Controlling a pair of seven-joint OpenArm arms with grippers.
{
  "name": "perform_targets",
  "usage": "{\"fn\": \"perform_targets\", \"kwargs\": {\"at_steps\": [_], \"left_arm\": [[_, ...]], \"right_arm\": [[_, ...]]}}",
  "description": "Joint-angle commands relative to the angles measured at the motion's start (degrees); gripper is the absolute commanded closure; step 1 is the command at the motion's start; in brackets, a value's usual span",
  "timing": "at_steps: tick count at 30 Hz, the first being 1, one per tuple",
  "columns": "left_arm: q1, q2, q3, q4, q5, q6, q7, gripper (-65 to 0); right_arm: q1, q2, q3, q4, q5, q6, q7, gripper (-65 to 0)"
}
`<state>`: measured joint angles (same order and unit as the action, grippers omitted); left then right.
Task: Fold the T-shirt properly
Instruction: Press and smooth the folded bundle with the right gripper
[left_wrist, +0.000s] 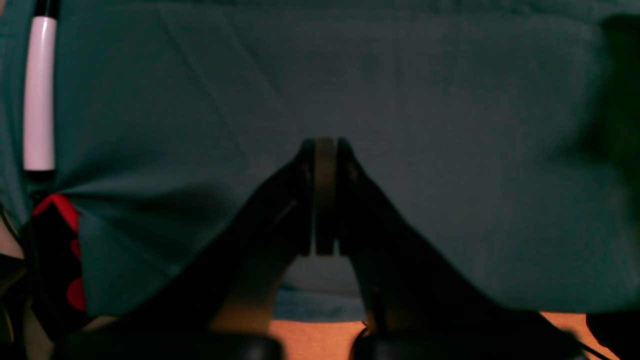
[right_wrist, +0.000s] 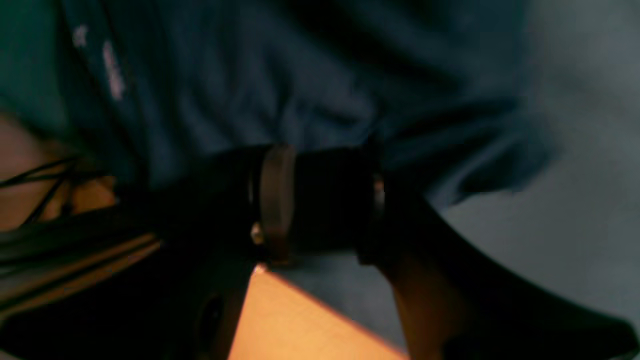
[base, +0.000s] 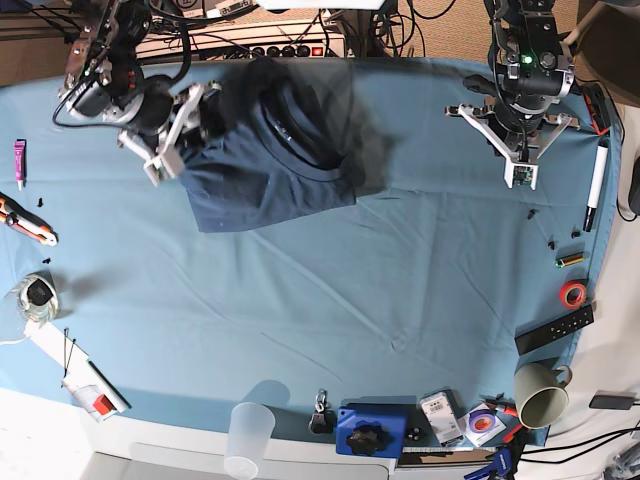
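The dark navy T-shirt (base: 270, 185) lies bunched at the back left of the teal table cloth (base: 350, 300). Its upper part around the collar looks blurred and raised. My right gripper (base: 212, 118) is at the shirt's left shoulder. In the right wrist view its jaws (right_wrist: 325, 200) stand partly apart with dark cloth between them, and navy folds of the T-shirt (right_wrist: 300, 90) fill the view above. My left gripper (base: 521, 178) hangs at the back right, far from the shirt. Its pads (left_wrist: 325, 150) are pressed together with nothing held, over bare cloth (left_wrist: 450, 100).
A white marker (base: 594, 190) lies by the right edge, with a red tape roll (base: 572, 293), a black remote (base: 553, 330) and a mug (base: 540, 395) nearer the front. A clear cup (base: 250, 430) and blue box (base: 372, 430) stand at the front edge. Small tools (base: 28, 222) lie far left.
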<state>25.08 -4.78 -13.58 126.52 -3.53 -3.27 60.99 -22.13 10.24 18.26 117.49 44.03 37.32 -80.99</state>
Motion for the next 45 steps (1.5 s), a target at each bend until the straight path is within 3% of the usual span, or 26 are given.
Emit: {"fn": "perform_targets", "kwargs": {"at_steps": [1, 11, 14, 19, 28, 37, 45], "left_arm": [[0.00, -0.33, -0.11, 0.83, 0.24, 0.20, -0.98, 0.0], [0.00, -0.33, -0.11, 0.83, 0.24, 0.20, -0.35, 0.0], [0.00, -0.33, -0.11, 0.83, 0.24, 0.20, -0.39, 0.0], [0.00, -0.33, -0.11, 0.85, 0.24, 0.17, -0.39, 0.0], [-0.02, -0.33, -0.11, 0.83, 0.26, 0.17, -0.63, 0.0], [0.00, -0.33, -0.11, 0.83, 0.24, 0.17, -1.01, 0.0], [-0.02, -0.33, -0.11, 0.83, 0.26, 0.17, -1.03, 0.0]], "right_arm": [[-0.48, 0.76, 0.15, 0.87, 3.37, 0.42, 0.99, -18.9], [0.00, 1.22, 0.33, 2.40, 19.52, 2.32, 0.99, -18.9], [2.64, 1.18, 1.86, 3.80, 18.16, 2.68, 0.99, -18.9], [7.93, 1.20, 2.21, 2.10, 9.92, 2.68, 0.99, -18.9], [9.31, 1.18, -6.23, -10.99, 11.54, 2.68, 0.99, -18.9], [11.30, 1.18, -7.76, -27.96, 9.64, 2.68, 0.99, -18.9], [11.54, 1.18, -3.32, -16.15, 29.73, 2.68, 0.99, -18.9]]}}
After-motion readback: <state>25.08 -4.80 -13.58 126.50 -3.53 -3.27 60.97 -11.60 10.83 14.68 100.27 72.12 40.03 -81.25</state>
